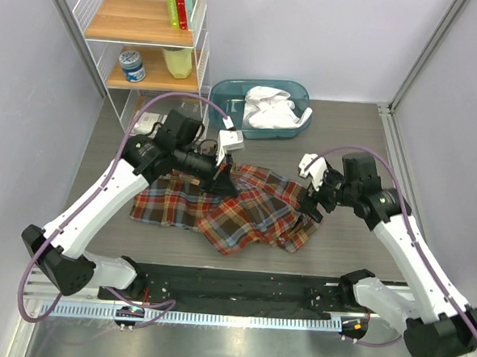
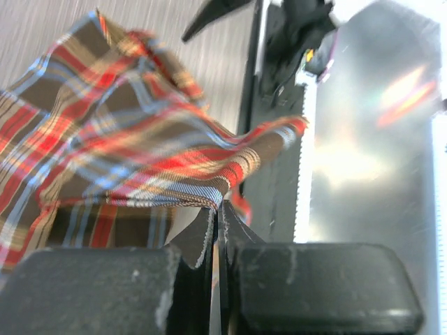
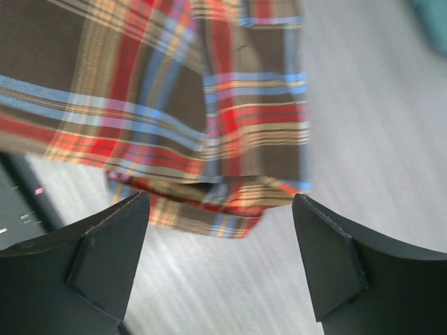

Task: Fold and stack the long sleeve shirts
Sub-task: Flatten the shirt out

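Leftward, the left jaws are pinched together on a hem of the plaid shirt (image 1: 244, 211), holding that edge raised off the table (image 1: 354, 137), likely to carry a fold across. The right jaws hang wide apart above the shirt's right corner, gripping nothing. Two shirts: this one, and one white shirt (image 1: 269, 109) in the teal bin (image 1: 221, 96).

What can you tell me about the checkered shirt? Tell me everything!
The plaid shirt is soft cloth checked red, brown, blue and yellow. It lies crumpled, partly folded over itself, on the grey table. The left claw pinches a raised fold of it; the right claw hangs open over a hem.
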